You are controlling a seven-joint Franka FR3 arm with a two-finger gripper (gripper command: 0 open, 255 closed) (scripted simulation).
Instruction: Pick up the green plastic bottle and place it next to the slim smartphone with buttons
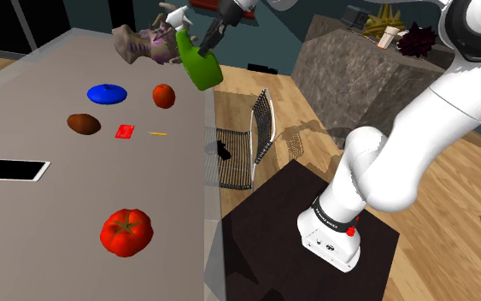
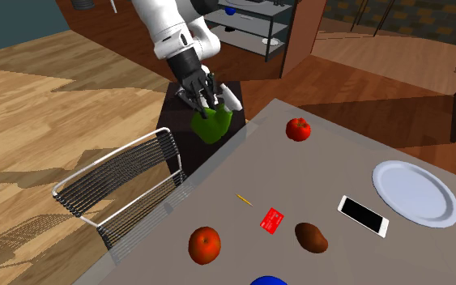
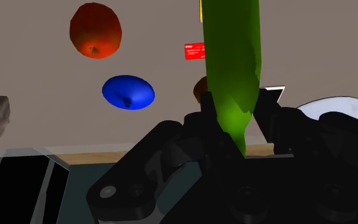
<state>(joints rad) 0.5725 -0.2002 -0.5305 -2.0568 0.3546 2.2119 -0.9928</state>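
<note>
1. State: the black two-finger gripper [image 2: 206, 99] has its fingers closed on the green plastic bottle [image 2: 211, 124], up near its white cap end [image 2: 230, 99]. The bottle hangs tilted in the air just off the edge of the grey table [image 2: 331, 170], well apart from the slim white-edged smartphone [image 2: 362, 214].
2. The grip sits high and the wide body hangs free. I'd expect a fast swing to twist or slip it in the fingers.
3. The route crosses the flat red card [image 2: 273, 219] and the brown potato [image 2: 311, 236]. If I carry low, the bottle's base could clip them.
4. The phone lies just beside the round white plate [image 2: 415, 192]. Overshoot and I land on the plate rim or on the screen.
5. If I release it tilted it topples, then rolls into the phone. I should level it first.
</note>
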